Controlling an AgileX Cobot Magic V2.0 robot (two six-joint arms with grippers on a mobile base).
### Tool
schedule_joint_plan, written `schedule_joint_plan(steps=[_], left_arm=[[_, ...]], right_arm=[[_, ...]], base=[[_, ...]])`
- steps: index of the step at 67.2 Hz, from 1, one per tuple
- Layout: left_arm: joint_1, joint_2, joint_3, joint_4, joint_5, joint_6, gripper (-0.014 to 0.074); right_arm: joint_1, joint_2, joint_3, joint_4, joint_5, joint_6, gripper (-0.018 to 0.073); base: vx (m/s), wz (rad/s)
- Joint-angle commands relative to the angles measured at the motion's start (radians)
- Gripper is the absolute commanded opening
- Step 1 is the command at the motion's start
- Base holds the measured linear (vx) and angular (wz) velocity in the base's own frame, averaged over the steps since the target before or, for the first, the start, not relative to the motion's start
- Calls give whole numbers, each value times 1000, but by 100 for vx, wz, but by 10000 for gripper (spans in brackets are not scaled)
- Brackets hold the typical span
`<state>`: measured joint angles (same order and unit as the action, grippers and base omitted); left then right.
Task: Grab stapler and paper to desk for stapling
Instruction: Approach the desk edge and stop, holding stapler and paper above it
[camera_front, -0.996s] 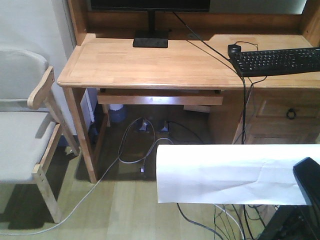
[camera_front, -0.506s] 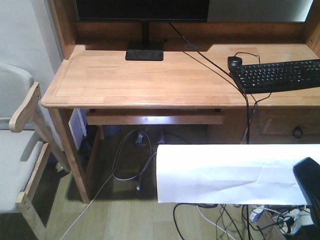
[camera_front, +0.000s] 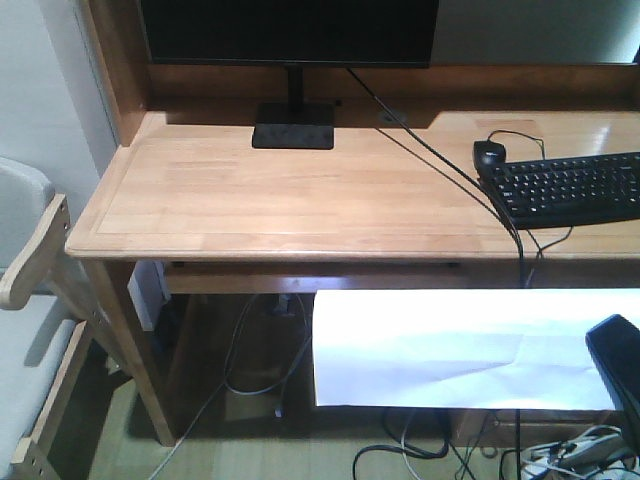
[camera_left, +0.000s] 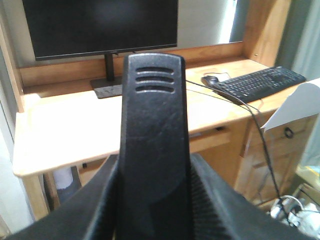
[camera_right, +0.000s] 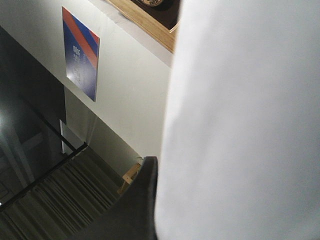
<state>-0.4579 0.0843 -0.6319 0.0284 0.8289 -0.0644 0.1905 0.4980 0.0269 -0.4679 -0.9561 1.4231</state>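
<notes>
In front of the desk (camera_front: 250, 200), short of its front edge, both loads hung in the air, so the carrying step looked to be in hand and the setting-down not yet done. The left gripper (camera_left: 155, 205) was closed on a black, matt, faintly grained body with three slots near its rounded end, by my reading the stapler (camera_left: 152, 125) (its orange-red patch did not show from this side). The right gripper (camera_right: 148, 195) showed one dark finger flat against the paper (camera_front: 460, 345). The other finger was hidden, yet the sheet hung free, so I judged it pinched. The paper was thin, plain white and creased, at 5 o'clock in the front view. The desk was pale joined planks with a soft sheen, a monitor (camera_front: 290, 30) at 12 o'clock, a keyboard (camera_front: 570, 185) and mouse (camera_front: 489, 152) at 3 o'clock. The next move probably called for carrying both over the edge to the bare wood at 9 o'clock, clear of the cable (camera_front: 450, 170).
</notes>
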Motion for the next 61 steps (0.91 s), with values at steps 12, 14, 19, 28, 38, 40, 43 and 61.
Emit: schedule_joint_plan(steps=[12,14,19,28,38,40,43,61], left_arm=[[-6,15,-28,-1,-124,-5,-7],[-6,15,-28,-1,-124,-5,-7],[-6,15,-28,-1,-124,-5,-7],[-6,15,-28,-1,-124,-5,-7],[-6,15,-28,-1,-124,-5,-7],[-6,15,-28,-1,-124,-5,-7],[-6,15,-28,-1,-124,-5,-7],[-6,15,-28,-1,-124,-5,-7]], right_arm=[[0,7,2,20,-59,-14,-6],[0,7,2,20,-59,-14,-6],[0,7,2,20,-59,-14,-6],[0,7,2,20,-59,-14,-6],[0,7,2,20,-59,-14,-6],[0,7,2,20,-59,-14,-6],[0,7,2,20,-59,-14,-6],[0,7,2,20,-59,-14,-6]], base=[[20,3],[20,3],[19,2],[18,0],[17,-2],[16,-3],[16,-4],[14,-5]])
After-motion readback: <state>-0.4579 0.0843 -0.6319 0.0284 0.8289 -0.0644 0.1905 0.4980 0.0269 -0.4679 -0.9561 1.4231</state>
